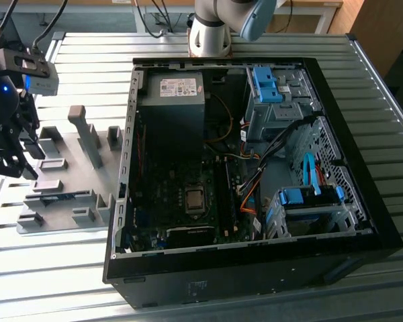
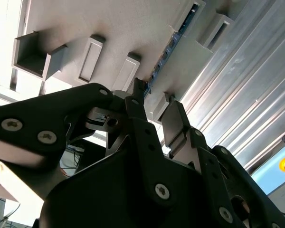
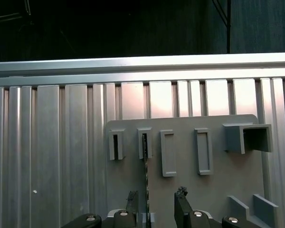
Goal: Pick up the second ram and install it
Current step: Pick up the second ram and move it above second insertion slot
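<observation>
End effector (image 1: pixel 17 159) at the exterior view's left, over grey fixture (image 1: pixel 67 146). Open, fingers (image 3: pixel 180 203) straddling the second ram (image 3: pixel 145 180).

Parted claw (image 2: pixel 154 102) by second ram (image 2: pixel 169 47) in fixture (image 2: pixel 109 28)

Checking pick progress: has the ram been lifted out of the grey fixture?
No, the second ram stands on edge in the grey fixture's slot, between the open fingers.
</observation>
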Controlling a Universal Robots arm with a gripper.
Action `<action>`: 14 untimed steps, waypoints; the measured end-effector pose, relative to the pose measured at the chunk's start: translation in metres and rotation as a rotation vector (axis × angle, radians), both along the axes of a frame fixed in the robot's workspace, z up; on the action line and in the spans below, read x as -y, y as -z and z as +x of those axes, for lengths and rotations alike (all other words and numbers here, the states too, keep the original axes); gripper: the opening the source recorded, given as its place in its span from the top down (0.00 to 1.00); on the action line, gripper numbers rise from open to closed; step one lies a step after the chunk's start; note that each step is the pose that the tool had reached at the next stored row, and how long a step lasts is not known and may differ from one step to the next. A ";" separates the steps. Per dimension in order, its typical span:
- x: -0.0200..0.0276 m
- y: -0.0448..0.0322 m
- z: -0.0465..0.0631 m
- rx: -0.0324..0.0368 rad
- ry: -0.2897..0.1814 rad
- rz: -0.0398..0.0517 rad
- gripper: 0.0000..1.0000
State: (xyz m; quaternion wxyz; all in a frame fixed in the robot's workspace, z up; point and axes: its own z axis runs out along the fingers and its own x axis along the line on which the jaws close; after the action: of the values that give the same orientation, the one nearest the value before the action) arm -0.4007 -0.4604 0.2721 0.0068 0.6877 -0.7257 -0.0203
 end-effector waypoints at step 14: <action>0.0001 0.0078 0.000 0.0016 0.000 -0.0005 0.57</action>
State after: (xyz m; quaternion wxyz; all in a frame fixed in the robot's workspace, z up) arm -0.4007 -0.4606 0.2642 0.0064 0.6877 -0.7257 -0.0195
